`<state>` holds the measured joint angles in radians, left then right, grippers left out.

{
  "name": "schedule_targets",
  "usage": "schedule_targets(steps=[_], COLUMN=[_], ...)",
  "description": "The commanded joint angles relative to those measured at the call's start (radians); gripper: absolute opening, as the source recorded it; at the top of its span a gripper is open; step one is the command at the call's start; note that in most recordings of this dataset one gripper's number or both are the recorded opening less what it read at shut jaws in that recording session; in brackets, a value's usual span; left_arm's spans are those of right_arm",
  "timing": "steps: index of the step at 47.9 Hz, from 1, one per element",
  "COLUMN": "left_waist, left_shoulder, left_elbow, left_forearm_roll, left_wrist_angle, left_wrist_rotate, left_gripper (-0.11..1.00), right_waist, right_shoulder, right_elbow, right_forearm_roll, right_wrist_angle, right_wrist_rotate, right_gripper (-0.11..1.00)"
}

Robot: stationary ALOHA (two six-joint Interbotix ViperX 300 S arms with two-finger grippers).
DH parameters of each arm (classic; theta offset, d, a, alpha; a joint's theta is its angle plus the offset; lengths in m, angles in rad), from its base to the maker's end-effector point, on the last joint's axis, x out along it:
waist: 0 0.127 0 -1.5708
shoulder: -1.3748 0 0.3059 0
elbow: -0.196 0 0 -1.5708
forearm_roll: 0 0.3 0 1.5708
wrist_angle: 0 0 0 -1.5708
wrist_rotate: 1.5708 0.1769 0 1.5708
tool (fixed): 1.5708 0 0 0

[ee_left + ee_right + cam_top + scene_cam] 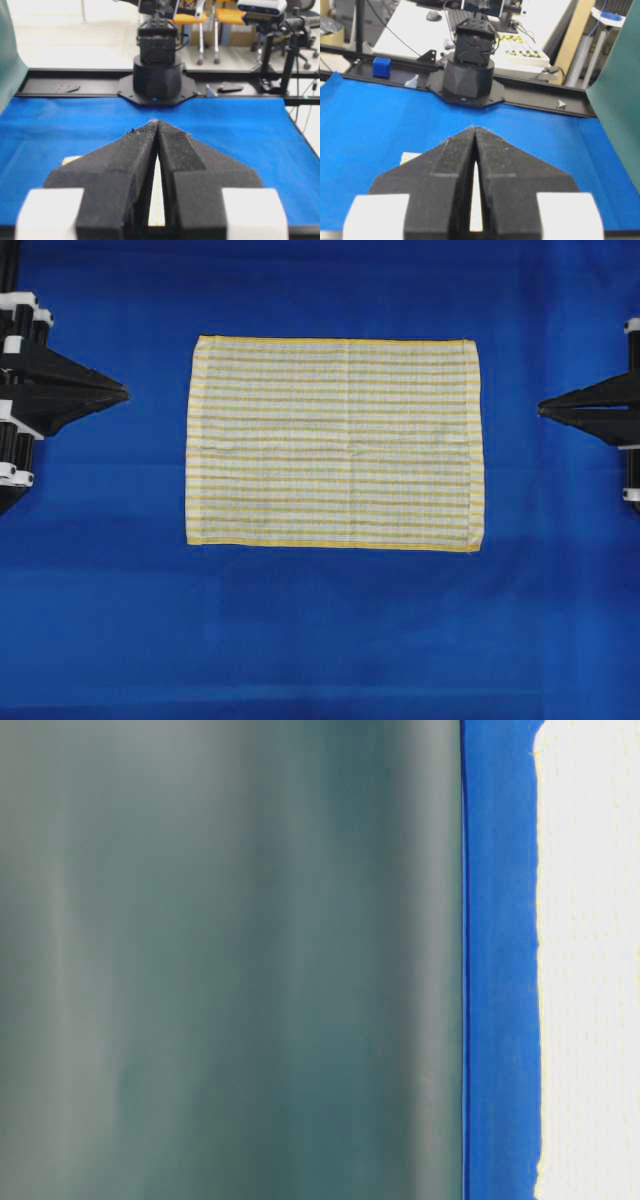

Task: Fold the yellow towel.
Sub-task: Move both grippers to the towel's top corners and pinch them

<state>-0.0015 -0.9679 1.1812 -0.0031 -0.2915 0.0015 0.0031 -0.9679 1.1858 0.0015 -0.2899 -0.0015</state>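
Overhead exterior | yellow towel (333, 443) flat, unfolded | left gripper (124, 393), right gripper (541, 410) pinched closed, empty, flanking towel | step: start | next: spread jaws, reach a towel edge

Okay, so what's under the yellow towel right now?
The yellow towel lies flat and unfolded on the blue cloth, which shows all around its edges. Whatever sits directly beneath the towel is covered and cannot be seen; no bulge shows.

Towel (333, 443) flat at centre of table cover (320, 640); left gripper (124, 393) and right gripper (541, 409) flank it, apart.
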Motion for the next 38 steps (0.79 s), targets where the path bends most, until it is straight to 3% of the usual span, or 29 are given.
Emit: schedule_targets(steps=[1, 11, 20, 31, 35, 38], left_waist=[-0.006, 0.012, 0.075, 0.187, 0.230, 0.258], left_shoulder=[0.014, 0.018, 0.037, 0.213, 0.301, 0.357], left_elbow=[-0.014, -0.012, 0.003, 0.011, 0.008, 0.006], left_forearm_roll=[-0.037, -0.040, -0.038, -0.040, -0.040, -0.040], left_wrist_angle=[0.008, 0.025, 0.038, 0.026, 0.003, -0.015], left_wrist_rotate=[0.000, 0.002, 0.006, 0.006, 0.006, 0.003], left_gripper=[0.00, 0.00, 0.00, 0.01, 0.04, 0.15], right_waist=[-0.008, -0.048, -0.144, -0.268, -0.301, -0.328], right_shoulder=[0.014, 0.060, 0.110, 0.204, 0.245, 0.284], right_elbow=[-0.031, -0.058, -0.052, -0.048, -0.048, -0.048], right_forearm_roll=[0.003, 0.035, 0.074, 0.101, 0.103, 0.103], right_wrist_angle=[-0.002, 0.054, 0.092, 0.152, 0.161, 0.161], right_wrist_rotate=[0.003, 0.006, 0.005, 0.005, 0.006, 0.005], right_gripper=[0.00, 0.00, 0.00, 0.01, 0.14, 0.31])
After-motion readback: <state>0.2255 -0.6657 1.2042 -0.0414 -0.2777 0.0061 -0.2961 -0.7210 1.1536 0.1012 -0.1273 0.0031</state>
